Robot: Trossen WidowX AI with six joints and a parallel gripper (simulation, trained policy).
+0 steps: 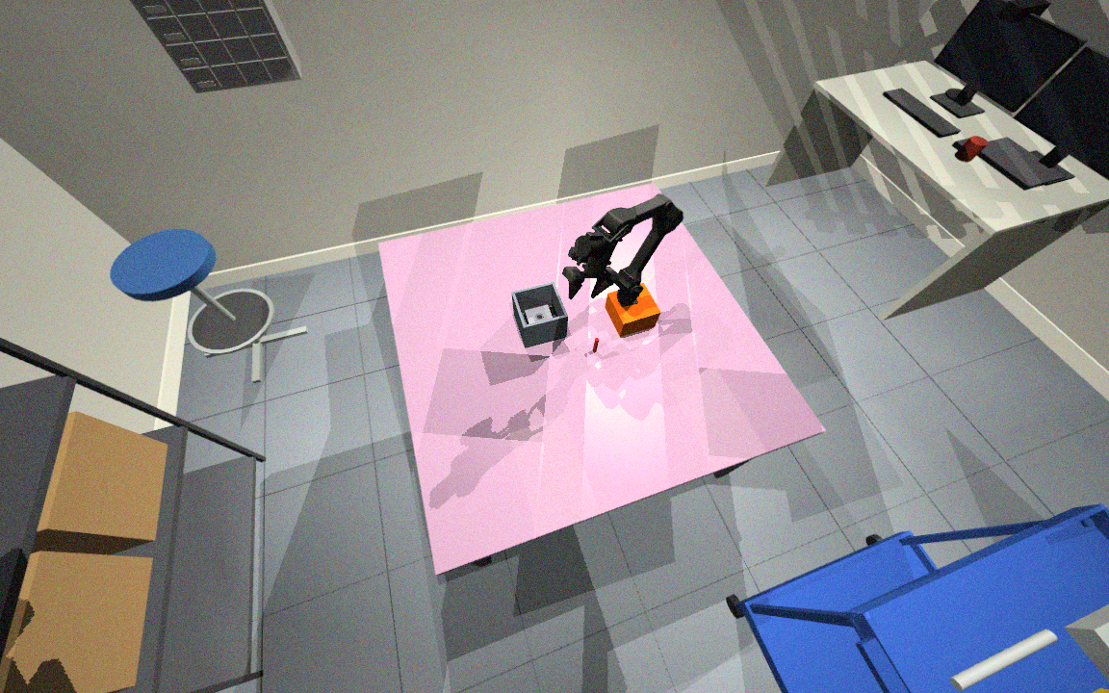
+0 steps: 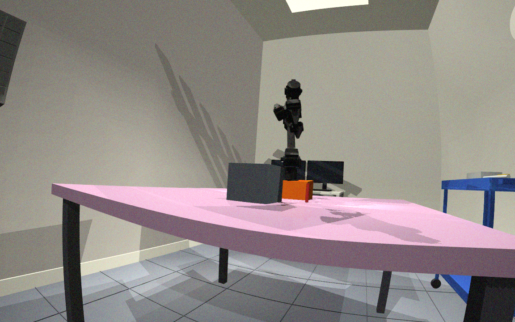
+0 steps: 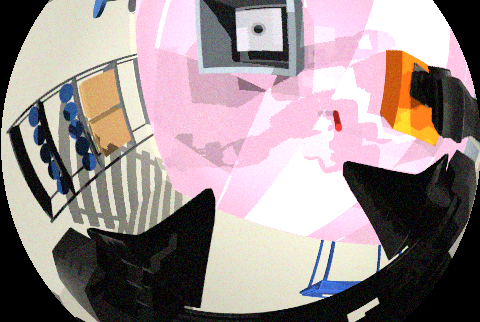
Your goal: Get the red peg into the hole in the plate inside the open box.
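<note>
Red peg [image 1: 595, 346] [image 2: 306, 192] [image 3: 337, 121] stands upright on the pink bench [image 1: 489, 482] [image 2: 151, 204] [image 3: 200, 127], approx. mid-bench, well in from all 4 edges & corners. It's outside the box, nothing gripping it.

Open box [image 1: 541, 334] [image 2: 251, 182] [image 3: 200, 37] sits nearby, on the stool-side edge's side of the peg. Plate [image 1: 532, 312] [image 3: 245, 39] w/ round hole at its bottom; hole vis. in wrist view, no peg in it.

Orange block [image 1: 637, 320] [image 2: 297, 190] [image 3: 392, 77] is near the peg too, on the desk-side edge's side; arm [image 1: 653, 241] [image 2: 291, 137] [image 3: 450, 107] rises from it.

Fingers [image 1: 571, 282] [image 2: 299, 131] spread wide, nothing btwn. them, up in the air above the bench, well clear of peg & box.

Off the bench: blue stool [image 1: 164, 263] [image 3: 101, 1] past one side edge, desk [image 1: 997, 202] past the opp. one, blue cart [image 1: 990, 585] [image 2: 463, 184] [image 3: 335, 288] beyond the nearest corner.
</note>
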